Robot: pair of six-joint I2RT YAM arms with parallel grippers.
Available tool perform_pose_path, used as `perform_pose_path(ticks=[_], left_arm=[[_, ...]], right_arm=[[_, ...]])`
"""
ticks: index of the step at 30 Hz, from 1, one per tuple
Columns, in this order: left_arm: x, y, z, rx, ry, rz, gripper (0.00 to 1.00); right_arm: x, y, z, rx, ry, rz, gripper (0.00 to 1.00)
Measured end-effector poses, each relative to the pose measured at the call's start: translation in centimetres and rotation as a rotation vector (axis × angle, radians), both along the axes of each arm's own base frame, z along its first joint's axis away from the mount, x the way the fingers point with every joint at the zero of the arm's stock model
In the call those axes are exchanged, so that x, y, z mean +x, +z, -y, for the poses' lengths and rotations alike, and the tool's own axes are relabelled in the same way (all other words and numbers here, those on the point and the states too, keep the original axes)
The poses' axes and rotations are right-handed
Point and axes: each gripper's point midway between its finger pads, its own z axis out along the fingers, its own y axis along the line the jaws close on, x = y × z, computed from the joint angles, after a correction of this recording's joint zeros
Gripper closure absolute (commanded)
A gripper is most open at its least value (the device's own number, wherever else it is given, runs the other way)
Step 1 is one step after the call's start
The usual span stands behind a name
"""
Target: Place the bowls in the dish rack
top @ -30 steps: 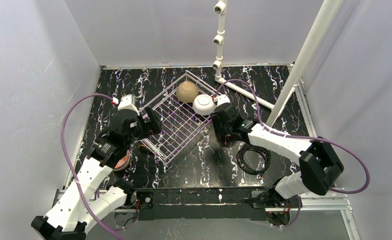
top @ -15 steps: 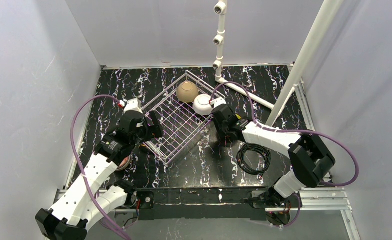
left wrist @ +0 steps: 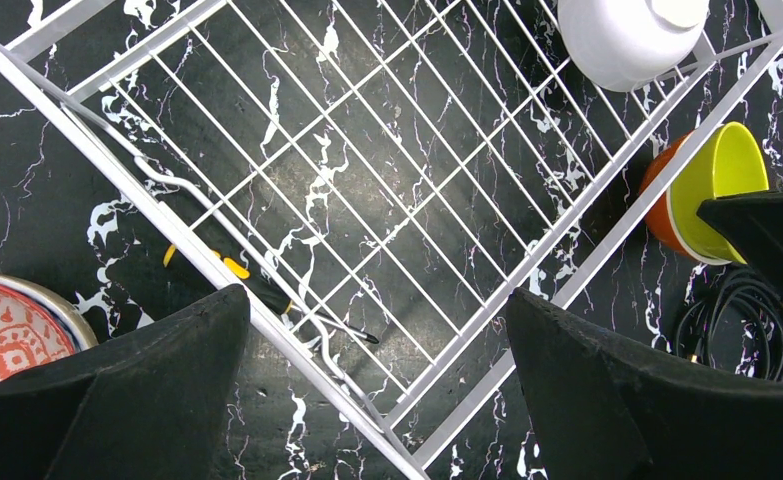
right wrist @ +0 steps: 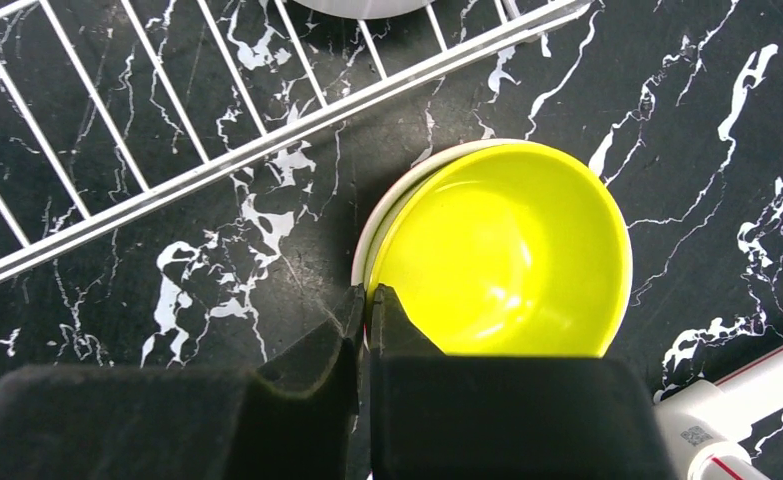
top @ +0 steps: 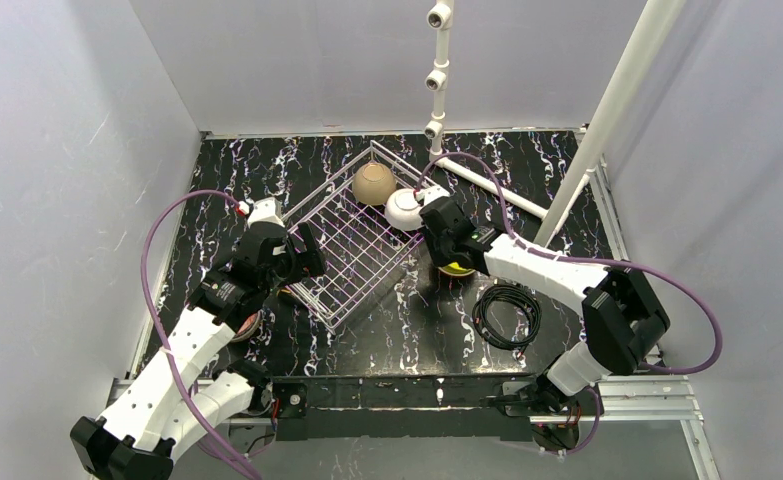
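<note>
Right wrist view: the yellow-green bowl [right wrist: 507, 250], glossy inside, sits nested in an orange bowl [left wrist: 657, 198] on the table [right wrist: 727, 110], just outside the dish rack [right wrist: 267, 140]. The right gripper [right wrist: 365, 297] is pinched to a slit on its near rim; whether the outer rim is caught too cannot be determined. The left gripper [left wrist: 377, 390] hangs spread wide over the rack's corner. The white bowl [left wrist: 622, 35] and tan bowl [top: 374, 184] lie upturned inside the rack. The red-patterned bowl [left wrist: 12, 335] is cut off by the frame edge.

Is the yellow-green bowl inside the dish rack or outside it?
Outside. The yellow-green bowl sits nested in an orange bowl on the table, beyond the edge of the dish rack.
</note>
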Motion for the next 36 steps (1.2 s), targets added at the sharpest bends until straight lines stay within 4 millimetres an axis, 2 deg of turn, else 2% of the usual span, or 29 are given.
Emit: perform_pose_path(ticks=[2,9,13,16,19,22,26,36], left_arm=[[0.0,0.0,0.0,0.000,0.000,0.000,0.02],[0.0,0.0,0.0,-0.003,0.003,-0.001,0.02],[-0.2,0.2,-0.1,-0.012,0.009,0.004,0.02],[-0.5,0.4,-0.3,-0.019,0.020,0.009,0.02],[-0.8,0.5,-0.6,-0.022,0.030,0.010,0.02],[-1.1,0.6,-0.8,-0.029,0.038,0.007,0.02],[-1.6,0.9,-1.0,-0.041,0.045,0.013,0.02],[-1.3,1.9,-1.7,-0.027,0.073,0.053,0.02]], right_arm=[[-0.1,0.3,-0.2,0.010,0.002,-0.009,0.99],[-0.7,1.0,0.0,0.027,-0.012,-0.026,0.99],[-0.5,3.3,0.2,0.070,-0.026,0.028,0.99],[-0.2,5.8,0.3,0.121,-0.037,0.092,0.99],[-0.1,7.2,0.4,0.150,-0.043,0.128,0.99],[-0.2,7.8,0.2,0.172,-0.039,0.134,0.99],[-0.4,8.9,-1.0,0.233,-0.015,0.121,0.99],[-1.2,14.6,-5.4,0.518,0.098,0.147,0.99]])
